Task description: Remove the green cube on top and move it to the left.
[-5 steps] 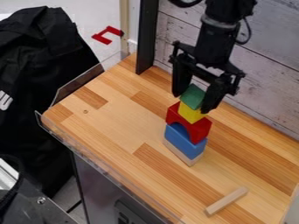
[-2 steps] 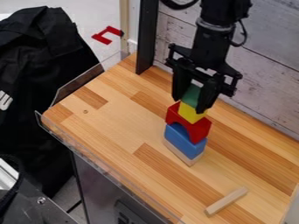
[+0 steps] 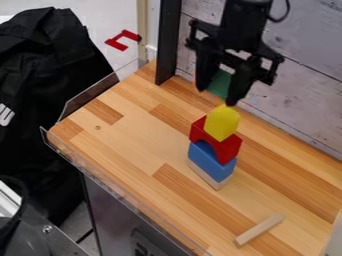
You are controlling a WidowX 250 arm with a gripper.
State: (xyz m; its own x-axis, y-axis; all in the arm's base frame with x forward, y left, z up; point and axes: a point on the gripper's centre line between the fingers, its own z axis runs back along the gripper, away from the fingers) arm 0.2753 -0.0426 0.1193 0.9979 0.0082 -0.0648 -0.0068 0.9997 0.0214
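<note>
the gripper [image 3: 216,96] has its 2 fingers just a cube's width apart, snug on the green cube [image 3: 220,83] above the yellow block [image 3: 222,122], and imo it's light, stiff, maybe slick, so pinch 2 opposite flat sides.

Black fabric [image 3: 50,75] sprawls down the left side; up top, left of centre, there's a red bracket-shaped piece [image 3: 117,45]; and down at lower right, a pale wooden stick [image 3: 259,230] lies slanted on the desk [image 3: 130,137].
</note>
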